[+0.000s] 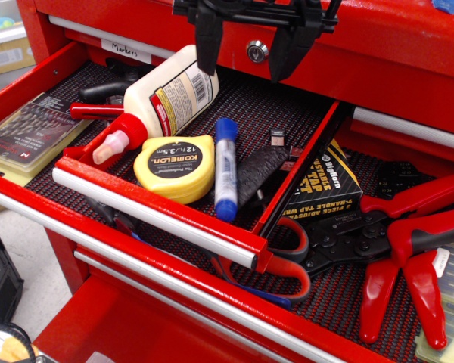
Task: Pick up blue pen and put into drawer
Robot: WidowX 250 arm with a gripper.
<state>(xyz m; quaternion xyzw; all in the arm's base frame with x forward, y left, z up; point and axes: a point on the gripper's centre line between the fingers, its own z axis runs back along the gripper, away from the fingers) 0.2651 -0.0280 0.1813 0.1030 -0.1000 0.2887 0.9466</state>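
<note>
The blue pen (pixel 225 168) lies in the drawer (pixel 155 209), on the black ribbed liner between the yellow tape measure (pixel 174 167) and a black block (pixel 260 172). Its white barrel points from back to front, with blue at both ends. My gripper (pixel 247 50) hangs above the drawer's back, near the top edge of the view. Its two black fingers (pixel 207 41) stand wide apart with nothing between them. The pen is well below and in front of it.
A white glue bottle (pixel 166 97) with a red nozzle lies at the drawer's back left. Red-handled pliers (pixel 408 242) and a tap set box (pixel 327 186) lie in the wider lower drawer at right. A round lock (pixel 256 51) sits on the red cabinet front.
</note>
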